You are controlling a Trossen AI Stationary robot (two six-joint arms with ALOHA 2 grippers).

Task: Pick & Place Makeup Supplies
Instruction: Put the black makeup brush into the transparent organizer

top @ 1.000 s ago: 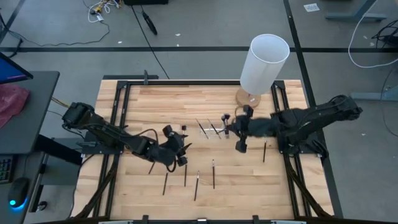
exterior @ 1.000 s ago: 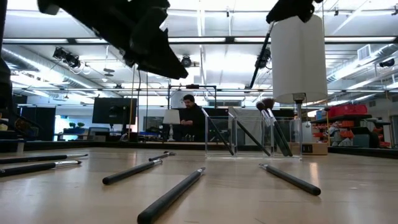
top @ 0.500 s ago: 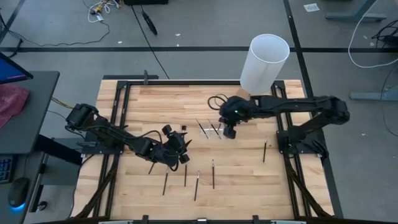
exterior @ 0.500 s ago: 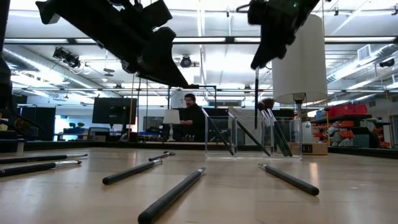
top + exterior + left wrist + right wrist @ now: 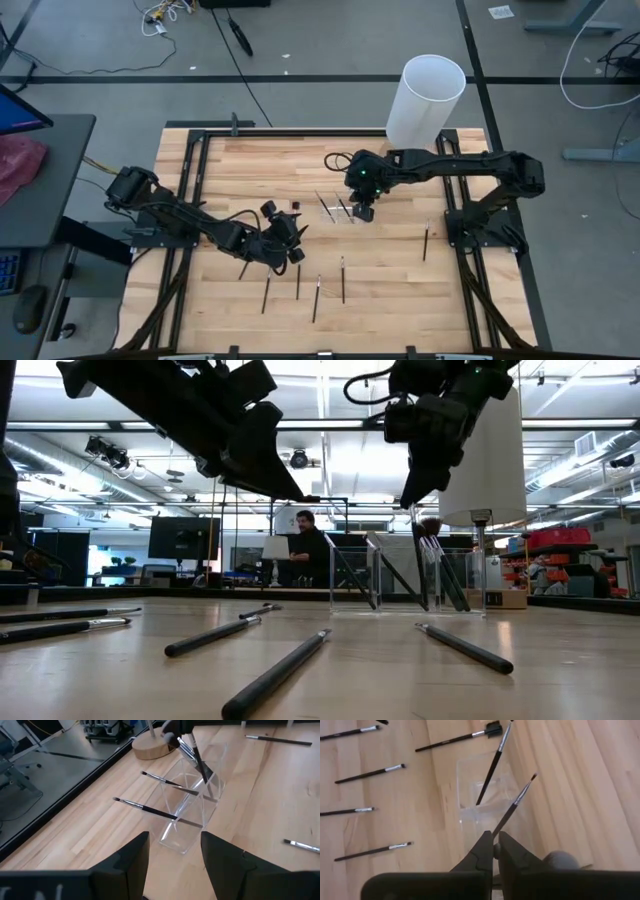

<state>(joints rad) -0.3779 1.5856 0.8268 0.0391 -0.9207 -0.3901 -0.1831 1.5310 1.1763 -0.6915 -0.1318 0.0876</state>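
Note:
A small clear plastic holder (image 5: 338, 210) stands mid-table with several makeup brushes leaning in it (image 5: 165, 782). My right gripper (image 5: 364, 212) hangs over the holder's right end, shut on one thin dark brush (image 5: 418, 555). My left gripper (image 5: 290, 245) hovers open above the table to the holder's near left, nothing between its fingers (image 5: 172, 865). Several more brushes (image 5: 315, 298) lie flat on the wood near the front, and one (image 5: 425, 243) lies toward the right. My right gripper pinches the thin brush by its upper end (image 5: 412, 510) between its two fingers, which come slanting down from above. The brush hangs almost upright, and its lower part (image 5: 424, 595) stands inside the clear holder beside the fluffy-headed brushes. In the wrist view the fingers hide the contact.
A tall white cylinder lamp (image 5: 428, 100) on a round wooden base stands at the table's far right, close behind my right arm. Black rails (image 5: 190, 200) frame the table's sides. A person (image 5: 305, 550) sits in the room beyond.
My right gripper has swung from the table's right toward the holder, sinking and tipping further down, still shut on the brush. The brush, hanging slanted high up before, now hangs almost upright with its lower part in the holder.

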